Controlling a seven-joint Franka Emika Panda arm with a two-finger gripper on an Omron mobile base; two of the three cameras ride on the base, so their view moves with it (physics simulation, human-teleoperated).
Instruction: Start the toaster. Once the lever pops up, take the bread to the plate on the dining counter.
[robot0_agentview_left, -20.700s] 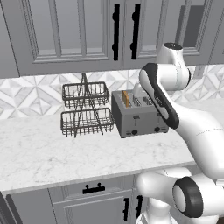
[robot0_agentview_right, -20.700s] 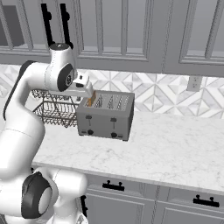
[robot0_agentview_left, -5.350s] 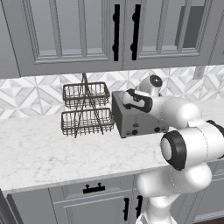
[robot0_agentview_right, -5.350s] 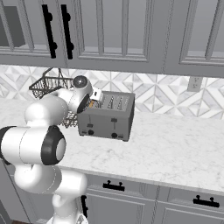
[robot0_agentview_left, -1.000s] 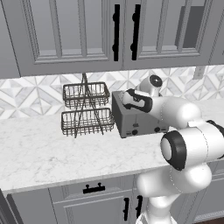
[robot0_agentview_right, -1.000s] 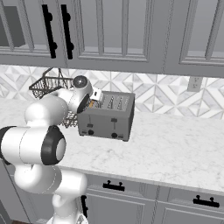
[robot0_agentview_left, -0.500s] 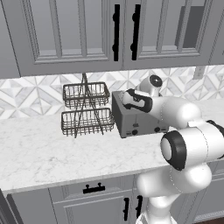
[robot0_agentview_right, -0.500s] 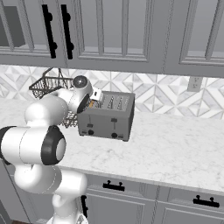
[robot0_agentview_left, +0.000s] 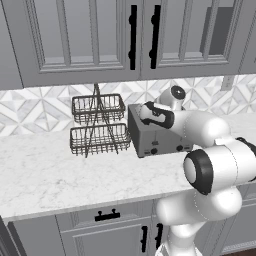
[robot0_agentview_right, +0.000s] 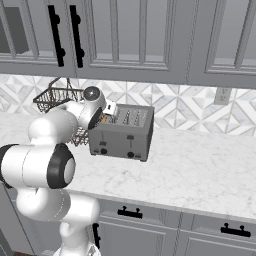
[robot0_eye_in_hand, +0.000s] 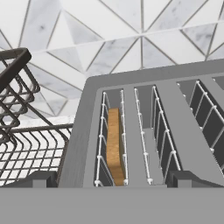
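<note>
The grey four-slot toaster (robot0_agentview_left: 159, 144) (robot0_agentview_right: 124, 138) stands on the marble counter against the tiled wall. In the hand view I look down into the toaster (robot0_eye_in_hand: 175, 100), where the bread (robot0_eye_in_hand: 114, 144) sits on edge in the leftmost slot with its orange-brown crust up. My gripper (robot0_eye_in_hand: 113, 180) hovers open just above that slot, one fingertip on each side of it. From the right base view the gripper (robot0_agentview_right: 108, 113) is at the toaster's left top end, with a sliver of bread (robot0_agentview_right: 103, 119) beside it. The plate and the dining counter are out of view.
A two-tier black wire basket rack (robot0_agentview_left: 97, 125) (robot0_agentview_right: 54, 100) (robot0_eye_in_hand: 19, 131) stands close to the toaster's left side. Grey upper cabinets (robot0_agentview_left: 130, 40) hang above. A wall outlet (robot0_agentview_right: 222, 95) sits to the right, with open counter (robot0_agentview_right: 200, 170) below it.
</note>
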